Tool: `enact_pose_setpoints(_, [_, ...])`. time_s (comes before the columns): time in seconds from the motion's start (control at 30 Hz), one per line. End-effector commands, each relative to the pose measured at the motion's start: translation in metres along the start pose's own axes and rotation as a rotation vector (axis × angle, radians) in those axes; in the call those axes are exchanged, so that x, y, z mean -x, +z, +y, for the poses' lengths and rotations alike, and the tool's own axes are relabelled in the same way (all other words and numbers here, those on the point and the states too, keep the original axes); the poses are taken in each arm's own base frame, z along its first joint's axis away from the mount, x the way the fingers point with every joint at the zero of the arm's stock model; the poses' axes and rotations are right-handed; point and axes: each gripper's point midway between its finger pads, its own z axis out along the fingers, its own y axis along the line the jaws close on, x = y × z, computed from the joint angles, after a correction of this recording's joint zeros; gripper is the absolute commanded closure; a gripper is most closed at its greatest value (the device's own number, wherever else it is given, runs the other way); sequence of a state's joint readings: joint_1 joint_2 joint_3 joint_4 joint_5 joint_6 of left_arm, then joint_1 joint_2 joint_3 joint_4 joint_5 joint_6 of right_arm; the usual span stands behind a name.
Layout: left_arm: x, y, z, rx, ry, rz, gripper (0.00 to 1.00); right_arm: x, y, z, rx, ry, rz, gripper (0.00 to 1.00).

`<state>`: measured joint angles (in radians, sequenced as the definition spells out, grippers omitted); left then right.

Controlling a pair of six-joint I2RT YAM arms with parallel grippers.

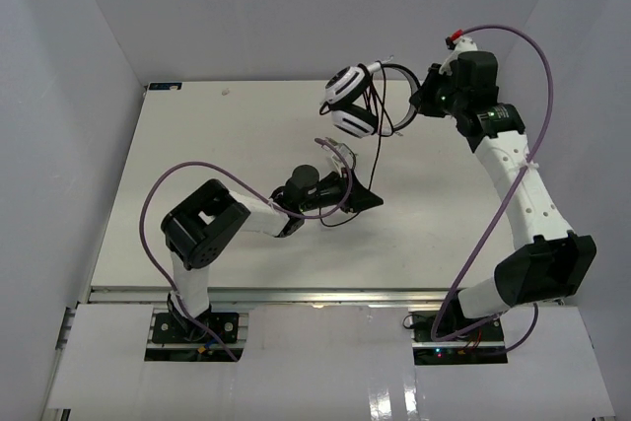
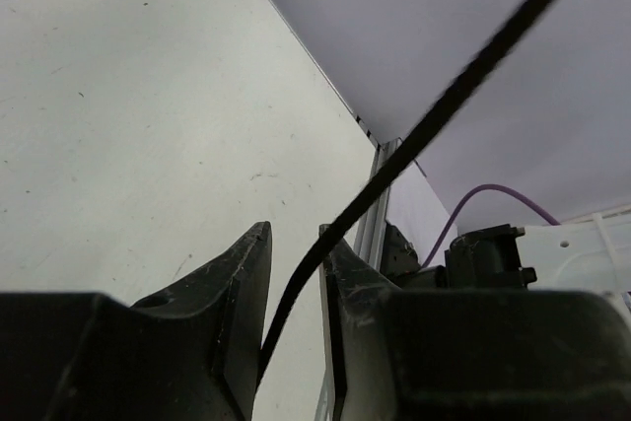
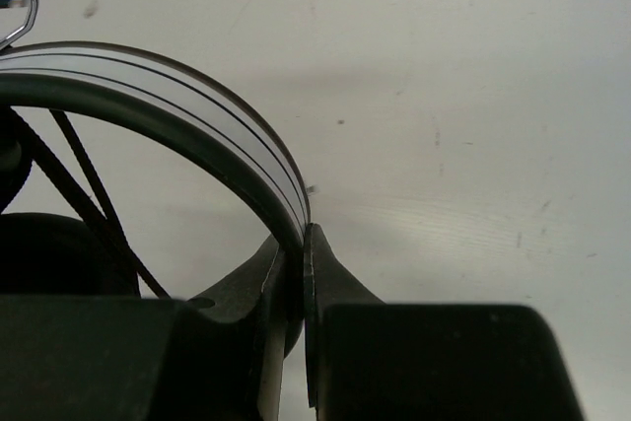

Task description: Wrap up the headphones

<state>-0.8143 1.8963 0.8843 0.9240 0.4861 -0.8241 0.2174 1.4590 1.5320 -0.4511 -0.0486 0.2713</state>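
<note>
The headphones [image 1: 350, 104] hang above the far middle of the table, their white-and-black earcups stacked together. My right gripper [image 1: 419, 98] is shut on their headband [image 3: 197, 110]; in the right wrist view the band runs down between the jaws of the right gripper [image 3: 299, 239]. The thin black cord [image 1: 380, 125] drops from the earcups toward my left gripper [image 1: 373, 198], low over the table's middle. In the left wrist view the cord [image 2: 444, 105] passes loosely through the left gripper [image 2: 296, 234], which is open, with a gap showing on both sides.
The white table [image 1: 197, 145] is boxed in by pale walls at the back and sides. Thick purple cables loop beside the left arm [image 1: 158, 194] and over the right arm [image 1: 537, 76]. The table's metal edge rail [image 2: 373, 209] shows in the left wrist view.
</note>
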Motion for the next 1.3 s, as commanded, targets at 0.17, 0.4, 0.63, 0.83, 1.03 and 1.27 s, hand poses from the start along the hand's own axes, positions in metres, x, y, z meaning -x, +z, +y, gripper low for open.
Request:
enact_pose_setpoints(0.17, [0.030,-0.021,0.003,-0.075,0.086,-0.094,0.79,0.046,-0.142,0.098,0.856,-0.215,-0.188,0.92])
enact_pose_setpoints(0.4, [0.062,-0.046,0.032,-0.024,0.080,-0.045,0.91,0.008,-0.174,0.094,0.815,-0.869,-0.338,0.92])
enact_pose_setpoints(0.63, [0.117,-0.090,0.014,-0.031,0.150,-0.018,0.92,0.003,-0.135,0.019,0.302,-1.358,-0.332,0.92])
enact_pose_setpoints(0.83, [0.130,-0.097,-0.032,-0.125,0.150,0.054,0.88,0.008,-0.104,0.009,0.079,-1.490,-0.336,0.92])
enact_pose_setpoints(1.03, [0.129,-0.097,-0.085,-0.219,0.137,0.082,0.79,0.017,-0.076,0.014,-0.226,-1.329,-0.370,0.92])
enact_pose_setpoints(1.27, [0.091,-0.089,-0.122,-0.298,0.054,0.070,0.64,0.037,-0.053,-0.002,-0.533,-0.823,-0.430,0.92])
